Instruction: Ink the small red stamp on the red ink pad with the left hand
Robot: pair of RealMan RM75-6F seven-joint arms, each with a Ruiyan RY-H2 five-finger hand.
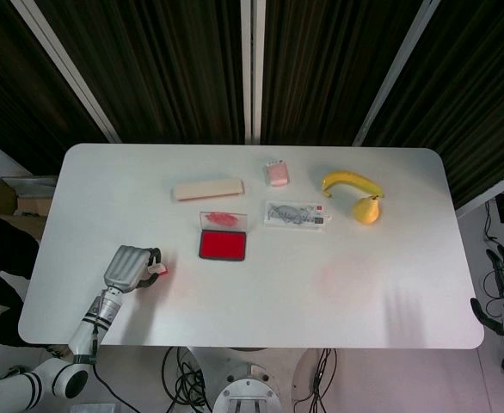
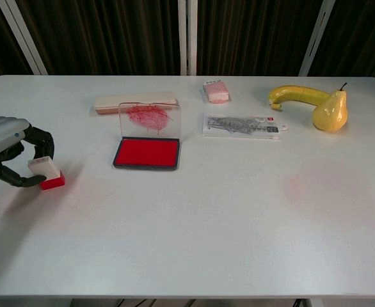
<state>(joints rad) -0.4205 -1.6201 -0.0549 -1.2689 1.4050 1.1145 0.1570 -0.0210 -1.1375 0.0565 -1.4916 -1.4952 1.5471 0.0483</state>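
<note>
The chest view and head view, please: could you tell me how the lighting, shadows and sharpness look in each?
Chest view: even, soft lighting; the left robot hand holding the small red stamp throws only a faint shadow on the table, and the ink pad is sharp. Head view: the white table is bright against dark curtains, and the stamp is too small to see clearly.

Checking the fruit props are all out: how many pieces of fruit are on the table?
2: a banana and a pear, touching each other at the table's far right. Nothing in either view could hide another.
</note>
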